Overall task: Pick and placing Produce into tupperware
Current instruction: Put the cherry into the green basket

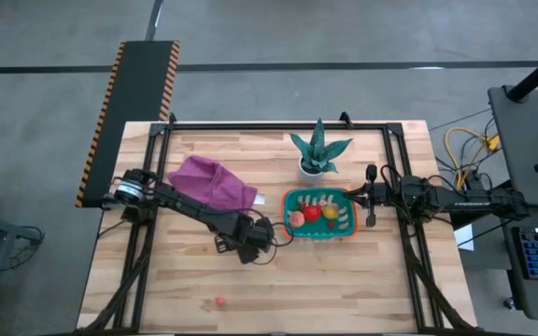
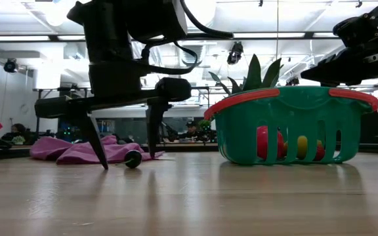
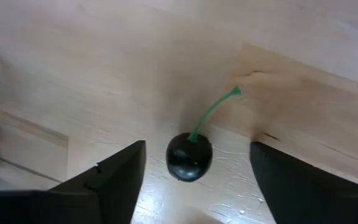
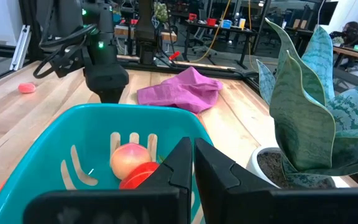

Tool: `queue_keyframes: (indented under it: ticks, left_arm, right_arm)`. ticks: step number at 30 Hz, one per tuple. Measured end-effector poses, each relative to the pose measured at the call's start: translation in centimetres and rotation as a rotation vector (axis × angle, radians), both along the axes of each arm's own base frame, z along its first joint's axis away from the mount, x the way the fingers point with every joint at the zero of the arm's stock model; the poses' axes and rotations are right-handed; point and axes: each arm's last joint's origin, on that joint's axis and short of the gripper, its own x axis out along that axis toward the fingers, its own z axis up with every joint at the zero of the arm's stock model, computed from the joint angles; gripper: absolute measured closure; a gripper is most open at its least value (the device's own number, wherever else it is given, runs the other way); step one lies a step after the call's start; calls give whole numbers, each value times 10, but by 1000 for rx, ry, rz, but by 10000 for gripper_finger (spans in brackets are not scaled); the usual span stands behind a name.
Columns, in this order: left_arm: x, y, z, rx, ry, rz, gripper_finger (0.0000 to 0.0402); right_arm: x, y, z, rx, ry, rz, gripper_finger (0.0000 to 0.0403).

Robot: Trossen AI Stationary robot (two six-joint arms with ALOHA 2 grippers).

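A small dark cherry (image 3: 189,158) with a green stem (image 3: 213,111) lies on the wooden table. My left gripper (image 3: 196,149) points down over it, open, one finger on either side with a gap to each; the low view shows the same cherry (image 2: 133,158) between the fingers. The teal tupperware (image 1: 342,229) stands to the right of that gripper and holds peach (image 1: 297,218), red (image 1: 312,212) and yellow (image 1: 332,213) produce. My right gripper (image 4: 192,163) waits shut, level, above the tub's right end. A small pink piece (image 1: 220,301) lies near the table's front edge.
A purple cloth (image 1: 215,183) lies behind the left arm. A green spiky plant in a white pot (image 1: 318,157) stands just behind the tupperware. A black frame (image 1: 278,125) runs along the table's far edge and sides.
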Motion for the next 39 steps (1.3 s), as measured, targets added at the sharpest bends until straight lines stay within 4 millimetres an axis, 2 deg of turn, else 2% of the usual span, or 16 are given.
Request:
queue_keyframes:
  ticks: [7,14,39]
  left_arm:
    - [0,1,-1,-5,9,3,180]
    - [1,5,-1,-14,7,13,207]
    - [5,10,-1,-42,-15,25,211]
  right_arm:
    - [0,0,0,0,0,0,394]
    - [0,0,0,-1,0,0,394]
    - [0,0,0,-3,0,0,394]
